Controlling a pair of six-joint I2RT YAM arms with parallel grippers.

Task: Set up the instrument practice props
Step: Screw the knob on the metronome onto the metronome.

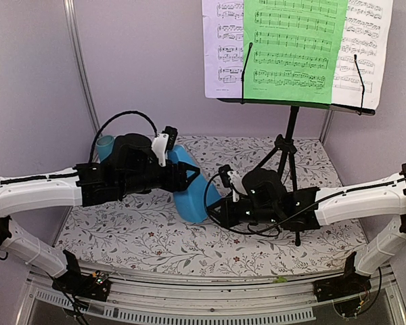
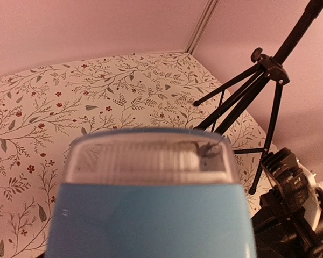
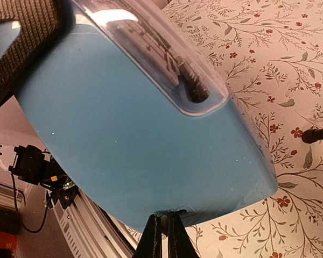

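One metronome (image 1: 189, 191), one music stand (image 1: 291, 139), three sheet-music pages (image 1: 294, 47), one cup (image 1: 105, 146).

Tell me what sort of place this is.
Probably a staged robot test cell, not a real practice room: plain wall panels close around a small floral-covered table, robot arms bolted to a metal rail, and a music stand with sheet music.

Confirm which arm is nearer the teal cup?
Left. Left gripper extends past the teal cup, which sits by its wrist; right gripper is farther right, at the blue metronome's base.
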